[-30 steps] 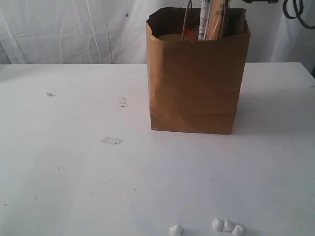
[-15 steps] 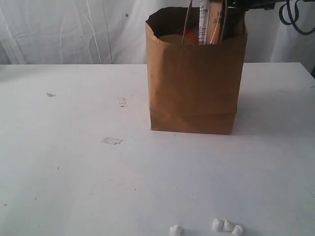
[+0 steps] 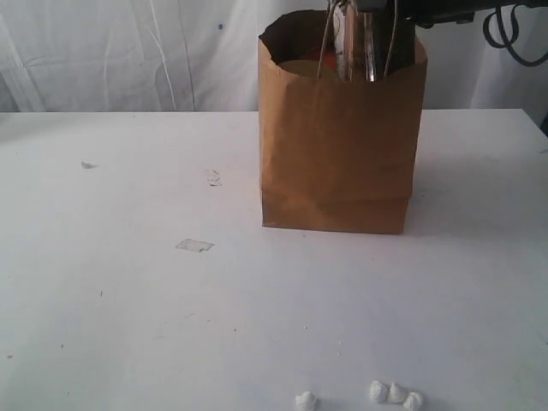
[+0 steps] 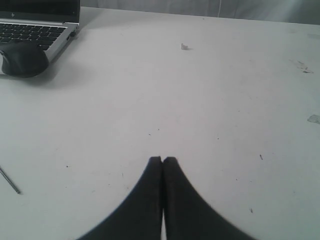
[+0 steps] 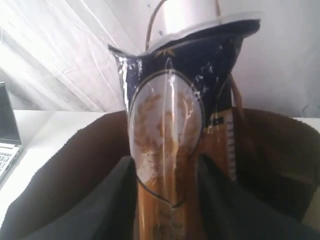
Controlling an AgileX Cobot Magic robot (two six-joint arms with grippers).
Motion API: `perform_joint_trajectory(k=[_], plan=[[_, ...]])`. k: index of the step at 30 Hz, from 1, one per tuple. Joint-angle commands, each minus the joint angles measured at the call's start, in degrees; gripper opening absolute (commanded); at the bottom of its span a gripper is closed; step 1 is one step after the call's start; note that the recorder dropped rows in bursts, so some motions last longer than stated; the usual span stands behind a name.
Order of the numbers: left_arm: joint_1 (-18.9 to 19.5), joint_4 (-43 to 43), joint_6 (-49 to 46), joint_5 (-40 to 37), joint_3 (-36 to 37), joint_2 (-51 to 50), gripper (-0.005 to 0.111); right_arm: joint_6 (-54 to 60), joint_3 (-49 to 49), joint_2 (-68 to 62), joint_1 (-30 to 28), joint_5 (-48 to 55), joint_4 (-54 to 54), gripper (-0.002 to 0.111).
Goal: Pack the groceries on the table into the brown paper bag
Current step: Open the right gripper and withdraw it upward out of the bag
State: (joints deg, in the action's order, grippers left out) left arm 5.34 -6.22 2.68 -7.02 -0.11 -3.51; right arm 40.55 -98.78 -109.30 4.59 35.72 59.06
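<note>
Dark-blue spaghetti packet (image 5: 167, 150) between right fingers (image 5: 112, 205) inside paper bag (image 3: 342, 145); grip unclear; left fingers (image 4: 146, 197) closed.

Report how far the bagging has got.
Done: no groceries lie loose on the table; other contents show in the brown paper bag. In hand: the spaghetti packet stands in the bag inside the right claw, grip unclear. Left: let go, withdraw.

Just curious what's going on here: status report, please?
Left jaws shut, idle above table. Right jaws flank spaghetti packet inside paper bag, grip unclear. Nothing seen blocking.
</note>
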Motion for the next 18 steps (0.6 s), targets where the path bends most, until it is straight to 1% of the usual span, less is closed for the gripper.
perform_joint_trajectory(k=[1, 3, 12, 18], plan=[[-0.3, -0.3, 0.0, -0.2, 0.1, 0.2, 0.000, 0.8, -0.4, 0.7, 0.1, 0.0, 0.2, 0.046], [-0.3, -0.3, 0.0, -0.2, 0.1, 0.2, 0.000, 0.8, -0.4, 0.7, 0.1, 0.0, 0.2, 0.048], [-0.3, -0.3, 0.0, -0.2, 0.1, 0.2, 0.000, 0.8, -0.4, 0.7, 0.1, 0.1, 0.2, 0.048], [-0.3, -0.3, 0.0, -0.2, 0.1, 0.2, 0.000, 0.8, -0.5, 3.2, 0.1, 0.0, 0.2, 0.048]])
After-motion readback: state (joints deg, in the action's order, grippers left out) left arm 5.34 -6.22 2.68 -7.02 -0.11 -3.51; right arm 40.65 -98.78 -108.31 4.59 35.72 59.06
